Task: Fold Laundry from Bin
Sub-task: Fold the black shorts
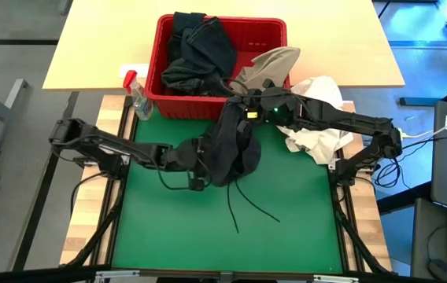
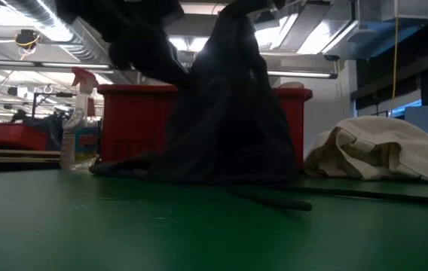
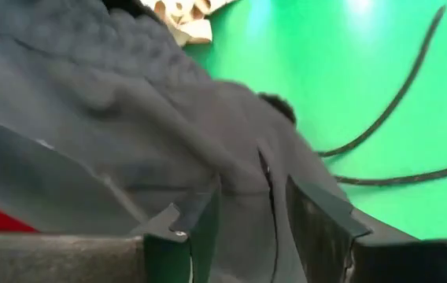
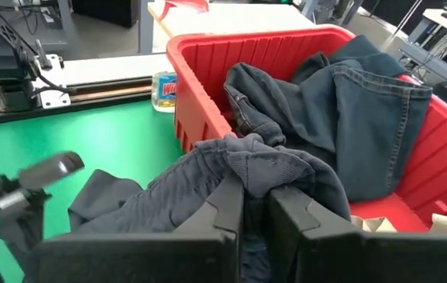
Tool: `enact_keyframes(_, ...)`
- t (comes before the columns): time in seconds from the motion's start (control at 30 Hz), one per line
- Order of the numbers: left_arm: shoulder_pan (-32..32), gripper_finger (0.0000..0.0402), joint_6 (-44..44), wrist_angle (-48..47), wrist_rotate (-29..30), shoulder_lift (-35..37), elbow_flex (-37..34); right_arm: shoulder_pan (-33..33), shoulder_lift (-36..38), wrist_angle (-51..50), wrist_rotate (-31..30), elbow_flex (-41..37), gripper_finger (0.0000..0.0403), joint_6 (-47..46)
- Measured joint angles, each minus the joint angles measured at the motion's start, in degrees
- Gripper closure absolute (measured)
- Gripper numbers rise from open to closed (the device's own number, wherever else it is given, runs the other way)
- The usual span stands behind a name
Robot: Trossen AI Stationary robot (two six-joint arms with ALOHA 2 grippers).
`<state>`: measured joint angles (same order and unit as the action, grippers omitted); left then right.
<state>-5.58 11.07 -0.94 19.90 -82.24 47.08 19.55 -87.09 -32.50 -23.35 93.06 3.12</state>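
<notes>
Being lifted at frame centre, just below the bin (image 1: 271, 31), a dark garment (image 1: 235, 145) is being held pinched in the closed right gripper (image 4: 256, 206). The left gripper (image 3: 247, 212), jaws open and empty just short of the garment, is being positioned lower left. Next, a firm second grip is probably needed for spreading on the surface (image 1: 286, 228).

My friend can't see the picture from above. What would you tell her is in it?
Two robot arms lift a dark garment over a green table. The right gripper pinches its top; the left gripper reaches for its side. Behind sits a red bin of clothes.
</notes>
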Motion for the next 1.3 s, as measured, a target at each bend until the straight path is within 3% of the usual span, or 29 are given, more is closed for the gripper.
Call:
enact_keyframes(0.4, 4.13, 0.0192, 0.04, 8.3, 0.52, -7.52, -0.01, 2.71, -1.72, 0.95, 1.32, 0.0, 0.037, -1.19)
enact_keyframes(0.53, 6.05, 0.0192, 0.02, 10.28, 0.55, -8.88, -0.01, 2.62, -2.7, 1.34, 1.95, 0.0, 0.037, -1.29)
enact_keyframes(0.67, 7.73, 0.0238, 0.03, 10.57, 0.16, -9.11, -0.01, 2.6, -3.08, 1.27, 1.97, 0.0, 0.037, -1.29)
enact_keyframes(0.83, 9.0, 0.0357, 0.04, 10.34, -3.34, -9.09, -0.01, 2.6, -3.23, 0.99, 1.99, -0.02, 0.037, -1.19)
enact_keyframes(0.9, 8.78, 0.0387, 0.23, 8.92, -4.19, -8.67, -0.01, 2.6, -3.23, 0.54, 1.99, -0.02, 0.037, -0.64)
enact_keyframes(1.03, 6.52, 0.0393, -1.46, 0.83, -4.16, -2.09, 0.75, 2.6, -3.07, -3.21, 1.98, -0.02, 0.037, 0.19)
enact_keyframes(1.17, 3.3, 0.0396, -4.84, -10.73, -4.15, 10.15, 1.65, 2.6, -2.51, -11.79, 2.36, -0.02, 0.037, 0.38)
enact_keyframes(1.3, 1.42, 0.0396, -11.41, -23.74, -3.98, 22.17, 1.67, 2.37, -2.51, -16.53, 8.85, -2.32, 0.037, 0.08)
